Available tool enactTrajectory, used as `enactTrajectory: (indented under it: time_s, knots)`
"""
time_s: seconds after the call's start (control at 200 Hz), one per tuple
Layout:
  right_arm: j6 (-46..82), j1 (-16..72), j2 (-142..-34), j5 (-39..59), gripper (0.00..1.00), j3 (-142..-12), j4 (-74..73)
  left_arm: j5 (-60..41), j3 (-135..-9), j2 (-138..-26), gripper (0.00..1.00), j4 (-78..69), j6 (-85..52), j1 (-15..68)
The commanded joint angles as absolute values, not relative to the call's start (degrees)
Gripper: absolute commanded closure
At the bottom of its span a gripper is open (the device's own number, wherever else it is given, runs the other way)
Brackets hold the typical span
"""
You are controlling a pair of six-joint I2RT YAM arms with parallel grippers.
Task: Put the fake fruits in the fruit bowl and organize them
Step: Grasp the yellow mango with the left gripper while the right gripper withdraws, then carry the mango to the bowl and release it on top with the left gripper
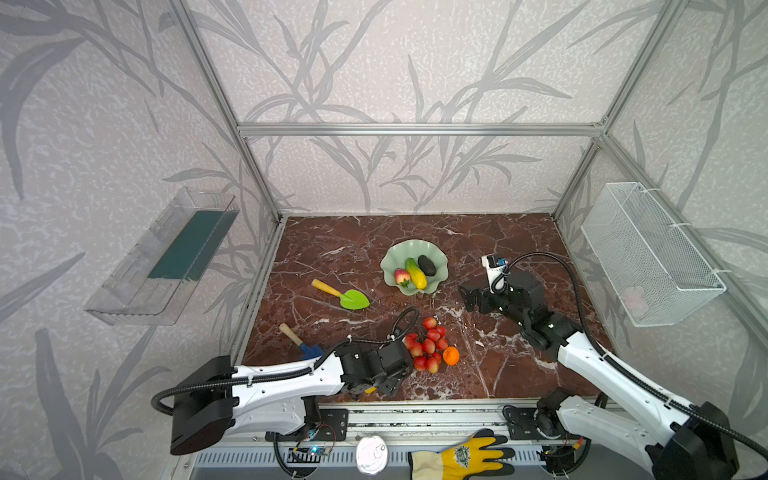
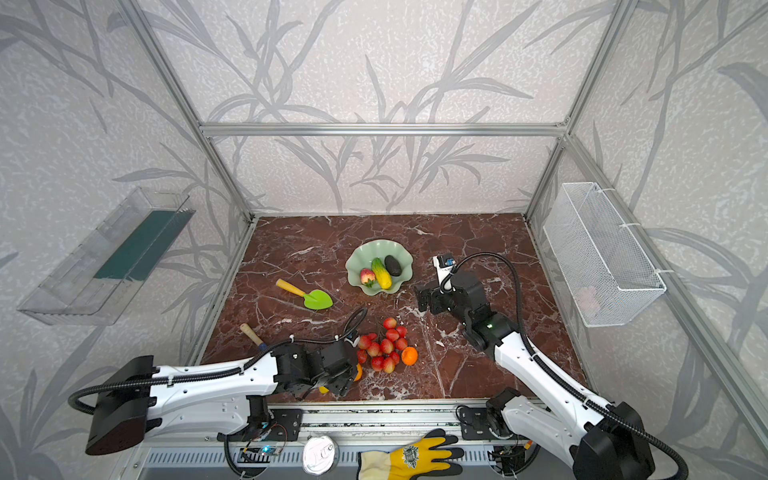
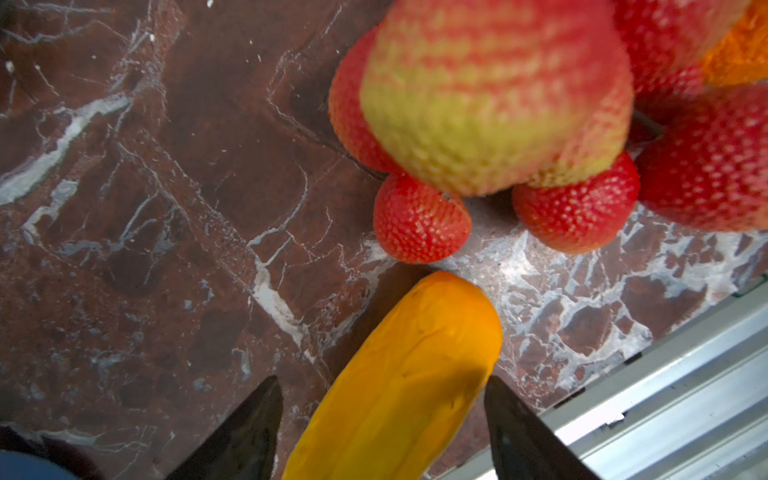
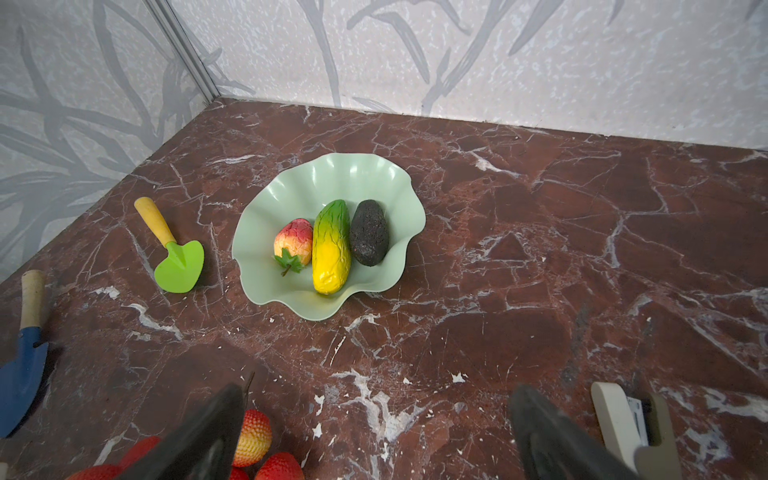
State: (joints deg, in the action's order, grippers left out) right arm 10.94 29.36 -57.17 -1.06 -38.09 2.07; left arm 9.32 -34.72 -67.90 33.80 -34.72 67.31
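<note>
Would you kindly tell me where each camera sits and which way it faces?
Both top views: high at the front, looking down over the table and fruit bowl; left arm and right arm show.
Left wrist: on the left arm, aimed down at the yellow-orange fruit between the fingers of the open left tool.
Right wrist: low, facing the fruit bowl; the open right tool shows.
Shared: the berry bunch appears in all.

You see the mint-green wavy fruit bowl [image 1: 405, 248] on the worktop [image 1: 332, 249] holding a strawberry [image 1: 402, 276], a green-yellow oblong fruit [image 1: 416, 273] and a dark avocado [image 1: 427, 265] side by side, while the red berry bunch [image 1: 428, 345], the small orange [image 1: 451, 355] just beside it and the yellow-orange oblong fruit [image 3: 399, 382] lie nearer, outside the bowl.
</note>
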Motion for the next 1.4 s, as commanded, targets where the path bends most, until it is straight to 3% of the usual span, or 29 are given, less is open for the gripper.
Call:
enactTrajectory:
  time_s: [0.0,0.14,0.305,0.39,0.655,0.795,0.98,1.145,1.395]
  knots:
    - [10.9,29.09,-55.39,-1.84,0.01,-37.36,2.9,9.63,-35.35,-70.44,0.23,33.12,-35.77,67.42]
    - [11.07,29.0,-54.76,-1.93,0.01,-37.16,2.8,8.92,-35.16,-73.19,0.28,32.62,-36.79,67.46]
    - [11.18,29.0,-55.23,-2.02,0.01,-37.06,2.21,10.67,-35.57,-71.6,0.54,33.81,-37.4,67.42]
    - [11.29,28.91,-55.75,-1.93,0.01,-37.02,1.9,13.01,-36.24,-68.1,0.62,36.14,-37.97,67.44]
    - [11.53,28.64,-56.84,-1.85,0.01,-36.9,1.1,21.36,-37.98,-49.98,0.61,40.89,-35.87,66.29]
    - [12.07,28.38,-58.1,-0.53,0.01,-37.11,1.03,14.49,-41.97,-47.02,0.6,35.15,-29.82,55.02]
    - [12.65,28.39,-59.37,0.85,0.01,-37.55,3.06,6.95,-52.32,-60.02,0.6,25.84,-19.45,43.34]
    - [13.65,28.37,-58.21,1.65,0.01,-36.33,5.29,5.41,-66.76,-78.59,0.61,26.07,-14.47,38.34]
    - [15.88,28.54,-57.91,3.42,0.03,-35.17,11.26,2.84,-81.49,-97.49,0.61,24.62,-12.84,32.83]
